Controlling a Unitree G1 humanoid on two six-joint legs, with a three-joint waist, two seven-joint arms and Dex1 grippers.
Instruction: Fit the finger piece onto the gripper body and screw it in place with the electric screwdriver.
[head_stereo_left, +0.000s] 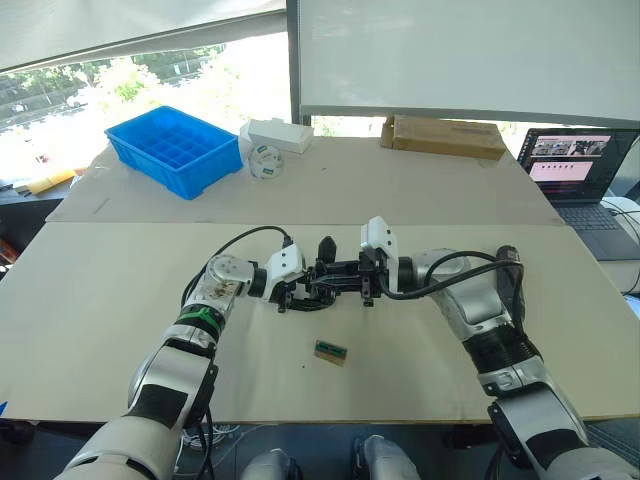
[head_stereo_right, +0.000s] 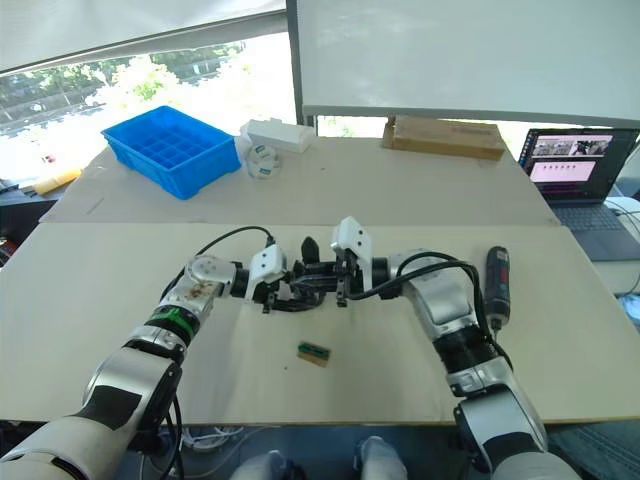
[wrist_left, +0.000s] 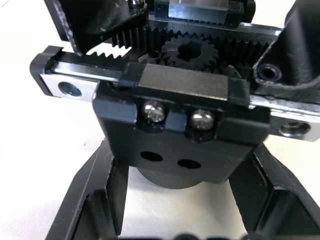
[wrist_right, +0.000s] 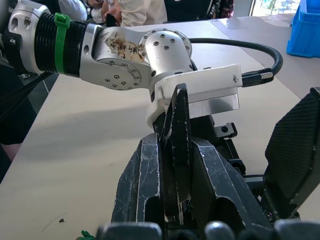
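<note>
Gripper body (wrist_left: 180, 135) is clamped by the left gripper (head_stereo_left: 296, 292), finger piece (wrist_right: 176, 150) pinched in the right gripper (head_stereo_left: 352, 282) above the worktop (head_stereo_left: 120, 300).

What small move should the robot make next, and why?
Probably ease the finger piece, clamped in the right gripper, down onto the gripper body held by the left gripper. They meet mid-table, while the electric screwdriver lies untouched.
</note>
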